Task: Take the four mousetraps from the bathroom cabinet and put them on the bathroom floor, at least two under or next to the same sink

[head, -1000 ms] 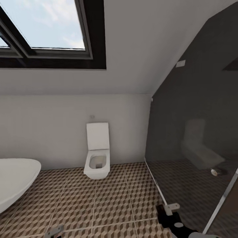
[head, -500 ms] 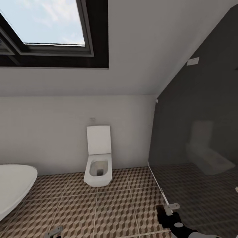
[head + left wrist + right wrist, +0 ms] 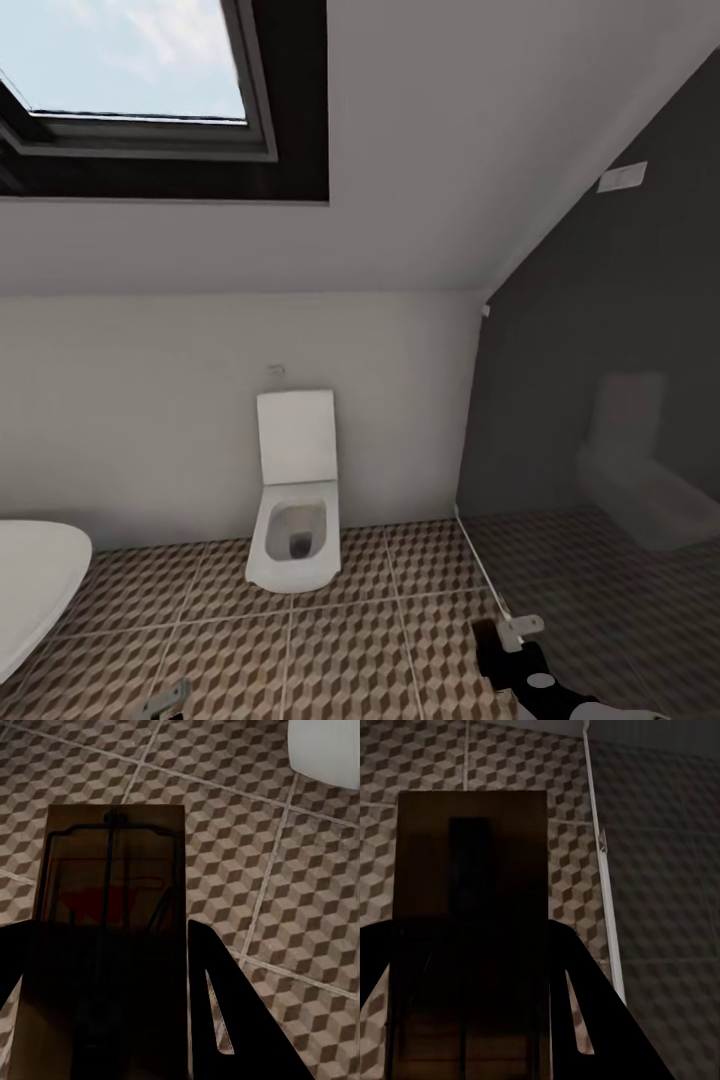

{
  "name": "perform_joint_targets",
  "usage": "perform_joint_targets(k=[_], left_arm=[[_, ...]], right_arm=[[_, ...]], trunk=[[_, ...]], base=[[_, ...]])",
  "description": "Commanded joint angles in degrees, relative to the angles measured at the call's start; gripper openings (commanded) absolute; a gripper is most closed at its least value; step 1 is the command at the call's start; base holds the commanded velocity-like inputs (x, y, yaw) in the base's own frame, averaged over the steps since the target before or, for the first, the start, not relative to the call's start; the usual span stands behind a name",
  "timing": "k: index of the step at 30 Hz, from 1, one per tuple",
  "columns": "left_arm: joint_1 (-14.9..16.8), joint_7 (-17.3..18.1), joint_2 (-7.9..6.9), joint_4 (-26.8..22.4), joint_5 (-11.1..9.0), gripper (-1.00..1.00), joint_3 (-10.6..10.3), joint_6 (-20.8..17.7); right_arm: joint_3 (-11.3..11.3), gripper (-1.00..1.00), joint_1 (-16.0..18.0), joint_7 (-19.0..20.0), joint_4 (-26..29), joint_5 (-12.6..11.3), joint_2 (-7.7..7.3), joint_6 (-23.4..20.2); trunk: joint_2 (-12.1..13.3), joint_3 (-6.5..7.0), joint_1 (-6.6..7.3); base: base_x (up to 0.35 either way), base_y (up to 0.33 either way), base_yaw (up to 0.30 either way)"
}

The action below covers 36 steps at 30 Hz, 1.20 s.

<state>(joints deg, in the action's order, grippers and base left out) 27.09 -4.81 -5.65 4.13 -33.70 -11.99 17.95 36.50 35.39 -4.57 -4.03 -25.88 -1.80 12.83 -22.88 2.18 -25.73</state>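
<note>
From my head, the view had moved slightly closer: toilet [image 3: 293, 520] ahead, floor [image 3: 350, 650] tiled, no sink yet. My left claw [image 3: 112, 1020] gripped a trap [image 3: 109, 915]. My right claw [image 3: 472, 1020] apparently clamped another trap [image 3: 472, 870], dimly lit.

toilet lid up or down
Up. The toilet lid stands upright against the wall, and the open bowl shows below it.
</note>
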Motion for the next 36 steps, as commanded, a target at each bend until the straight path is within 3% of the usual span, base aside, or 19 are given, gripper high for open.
perform_joint_targets(k=[1, 9, 19, 30, 36], left_arm=[[0.06, -0.35, -0.01, 0.17, 0.05, -1.0, -0.45, 0.22], [0.07, -0.53, -0.21, 0.18, 0.04, -1.0, -0.41, 0.24], [0.06, -0.49, -0.68, 0.17, 0.04, -1.0, -0.41, 0.25], [0.06, -0.47, -0.54, 0.17, 0.04, -1.0, -0.41, 0.25], [0.06, -0.47, -0.28, 0.17, 0.04, -1.0, -0.41, 0.25]], right_arm=[[0.47, -1.0, 0.03, 0.0, -0.17, -0.57, 0.04, 0.27], [0.5, -1.0, 0.03, 0.0, -0.16, -0.56, 0.05, 0.27], [0.5, -1.0, 0.04, 0.05, -0.13, -0.49, 0.05, 0.27], [0.59, -1.0, 0.03, 0.24, -0.1, -0.48, 0.08, 0.21], [0.59, -1.0, 0.03, 0.34, -0.1, -0.48, 0.04, 0.26]], trunk=[[-0.04, -0.02, -0.05], [-0.04, -0.02, -0.05], [-0.04, -0.02, -0.05], [-0.04, -0.02, -0.05], [-0.04, -0.02, -0.05]], base=[[0.33, 0.001, 0.0], [0.328, 0.011, 0.0], [0.271, 0.182, 0.038], [0.04, 0.029, 0.255], [0.001, 0.001, 0.072]])
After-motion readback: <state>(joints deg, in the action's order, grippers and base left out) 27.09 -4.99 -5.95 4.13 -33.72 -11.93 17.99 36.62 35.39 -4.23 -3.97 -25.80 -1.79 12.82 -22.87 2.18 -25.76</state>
